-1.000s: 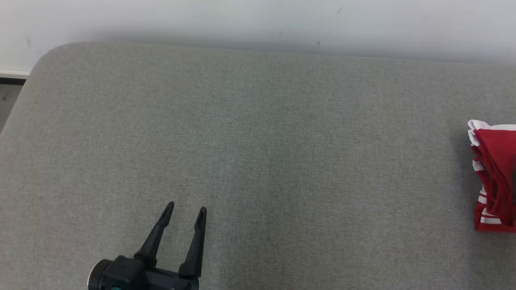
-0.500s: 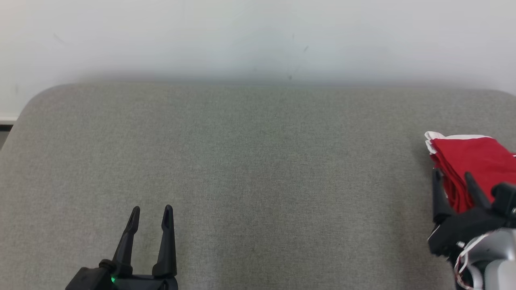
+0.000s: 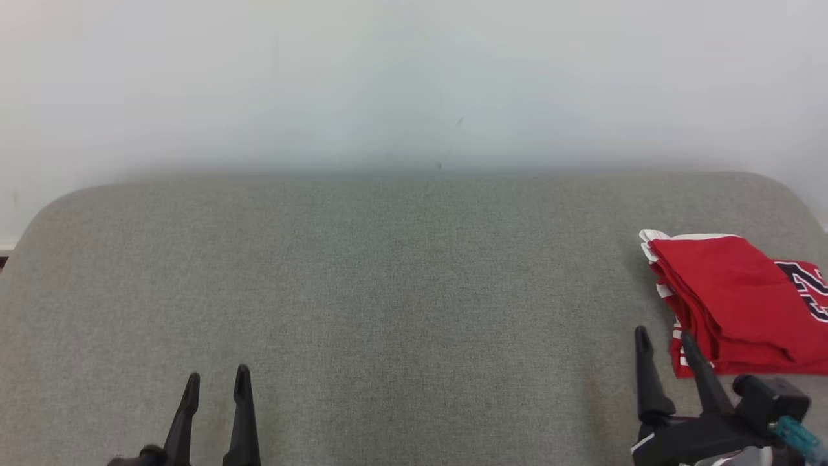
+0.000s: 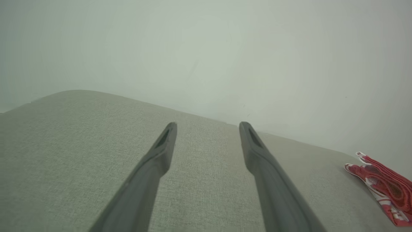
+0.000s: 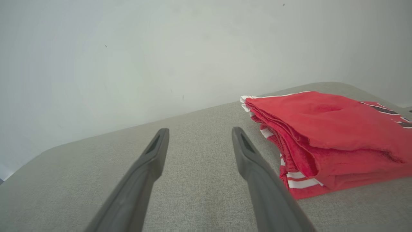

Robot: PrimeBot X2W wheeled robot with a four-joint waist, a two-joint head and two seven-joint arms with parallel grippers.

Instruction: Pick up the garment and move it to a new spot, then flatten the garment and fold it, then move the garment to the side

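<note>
The garment (image 3: 737, 301) is red with white stripes and dark lettering, folded into a flat stack at the right end of the grey cushioned surface (image 3: 388, 291). It also lies at the right of the right wrist view, garment (image 5: 325, 135), and far right in the left wrist view, garment (image 4: 384, 187). My right gripper (image 3: 663, 336) stands open just left of and nearer than the stack, empty and not touching it. Over the front left of the surface my left gripper (image 3: 217, 380) is open and empty too. Both show parted fingers in their wrist views: left gripper (image 4: 207, 124), right gripper (image 5: 199, 130).
A pale wall (image 3: 414, 77) runs behind the surface's far edge. The surface has rounded far corners, and its left edge (image 3: 16, 249) drops off beside a strip of floor.
The head camera has tilted up and swung right, so the wall and the garment show more fully. The right gripper has come into view beside the stack. The left gripper sits lower in the picture.
</note>
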